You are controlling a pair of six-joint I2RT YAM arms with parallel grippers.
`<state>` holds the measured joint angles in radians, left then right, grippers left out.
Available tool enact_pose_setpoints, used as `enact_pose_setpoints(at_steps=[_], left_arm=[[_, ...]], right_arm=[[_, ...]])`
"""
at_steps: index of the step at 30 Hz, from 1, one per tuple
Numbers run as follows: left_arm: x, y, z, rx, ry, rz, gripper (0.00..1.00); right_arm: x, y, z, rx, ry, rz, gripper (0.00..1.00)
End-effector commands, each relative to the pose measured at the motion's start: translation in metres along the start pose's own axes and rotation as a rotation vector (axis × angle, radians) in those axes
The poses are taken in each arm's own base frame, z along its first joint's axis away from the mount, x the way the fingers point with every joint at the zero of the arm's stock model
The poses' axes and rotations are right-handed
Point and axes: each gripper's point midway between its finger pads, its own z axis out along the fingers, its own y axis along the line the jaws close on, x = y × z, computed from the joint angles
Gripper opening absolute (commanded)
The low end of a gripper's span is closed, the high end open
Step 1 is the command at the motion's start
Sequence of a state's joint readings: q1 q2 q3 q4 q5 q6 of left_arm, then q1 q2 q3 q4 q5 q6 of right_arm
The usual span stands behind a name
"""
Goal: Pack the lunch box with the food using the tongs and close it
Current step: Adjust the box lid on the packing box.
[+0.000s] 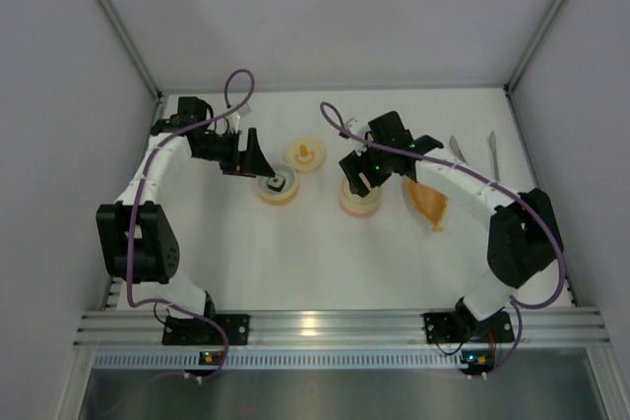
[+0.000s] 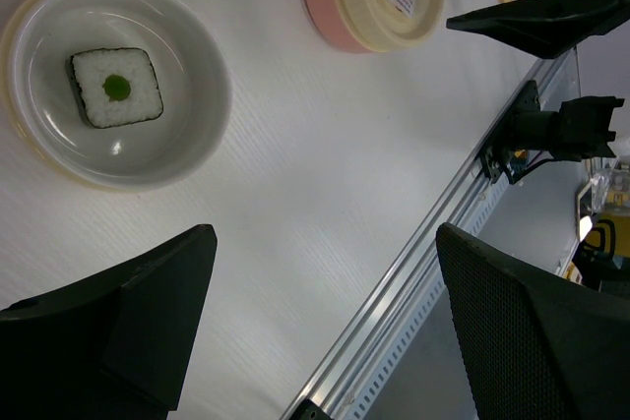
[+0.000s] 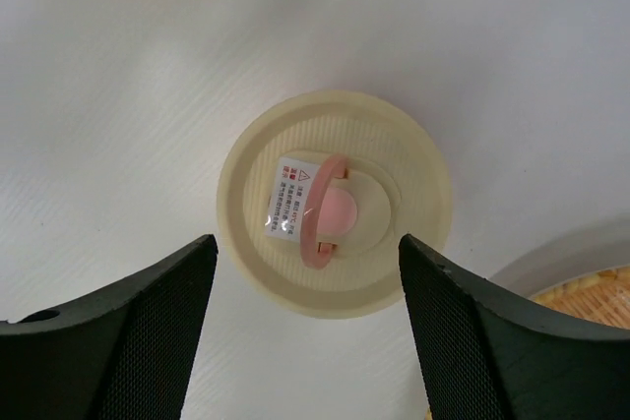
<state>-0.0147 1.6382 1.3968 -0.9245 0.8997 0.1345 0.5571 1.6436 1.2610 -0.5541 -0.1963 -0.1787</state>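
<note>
Centre-right of the top view: right gripper (image 1: 356,176) hanging right over the lunch box (image 1: 359,204), jaws spread. Same story from the right wrist, with black fingers (image 3: 128,331) at the bottom corners and wide apart, flanking the cream lid (image 3: 335,204) in mid-frame. Lid seated on the box, pink handle (image 3: 330,211) and small white label (image 3: 287,202) facing up. No pinch on it; contact or not, impossible to tell.

Lower right corner of that view: an orange woven basket on the table. Seen from above, just right of the box, pointed end toward lower right.

Further up and right in the top view, the tongs (image 1: 458,149), flat on the table (image 1: 325,253), well apart from both grippers.

Left of centre: left gripper (image 1: 254,159) sitting just up-left of a cream bowl (image 1: 278,189). From the left wrist, jaws thrown fully apart, nothing between them but bare table. Bowl at upper left there, holding one square rice piece (image 2: 116,86) with a dark border and a green dot. Closed lunch box at top centre.

Between bowl and box from above, slightly higher: a small cream disc (image 1: 305,154) with something orange on it.
</note>
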Motion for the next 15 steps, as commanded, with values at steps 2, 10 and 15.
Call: enact_pose_setpoints(at_steps=[2, 10, 15], left_arm=[[-0.010, -0.011, -0.009, 0.020, -0.050, 0.078, 0.98], [-0.011, -0.011, -0.009, 0.023, -0.052, 0.074, 0.98], [-0.011, -0.011, -0.008, 0.024, -0.052, 0.074, 0.98]], right_arm=[[-0.037, 0.018, -0.034, -0.040, -0.103, -0.038, 0.74], [-0.029, 0.042, -0.032, -0.178, -0.076, -0.007, 0.44], [-0.028, 0.052, -0.027, -0.242, -0.066, 0.013, 0.24]])
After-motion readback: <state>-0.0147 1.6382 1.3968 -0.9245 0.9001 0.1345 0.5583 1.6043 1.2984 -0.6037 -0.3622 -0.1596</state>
